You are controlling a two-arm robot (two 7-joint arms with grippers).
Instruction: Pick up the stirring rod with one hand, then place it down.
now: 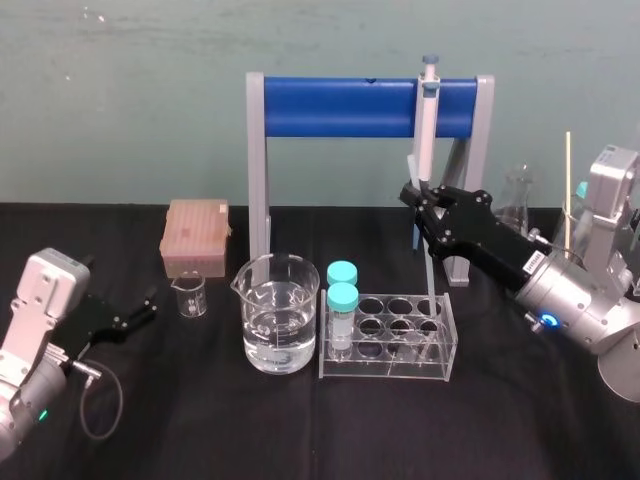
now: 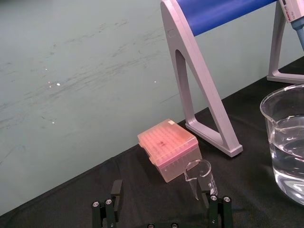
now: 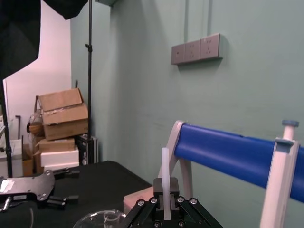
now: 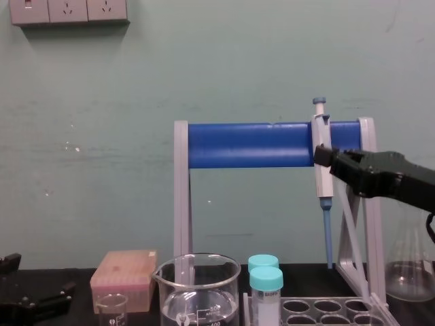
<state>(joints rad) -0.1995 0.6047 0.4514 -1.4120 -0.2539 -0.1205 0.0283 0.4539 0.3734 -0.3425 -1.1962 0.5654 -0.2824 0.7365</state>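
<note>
Right hand [image 1: 420, 197] clamped on stirring rod [image 3: 165, 161], upright above tube rack [image 1: 388, 340]. Lower slowly into a rack hole, stand rod in rack before release. Left hand [image 1: 145, 308] parked well left of rack, apart.

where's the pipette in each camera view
head view: pipette hangs at the right end of the blue bar, right hand at its lower part.
left wrist view: pipette beyond the big beaker, past the bar.
right wrist view: pipette crossing the bar.
chest view: pipette at the bar's right end.
shared landmark: the blue bar.
</note>
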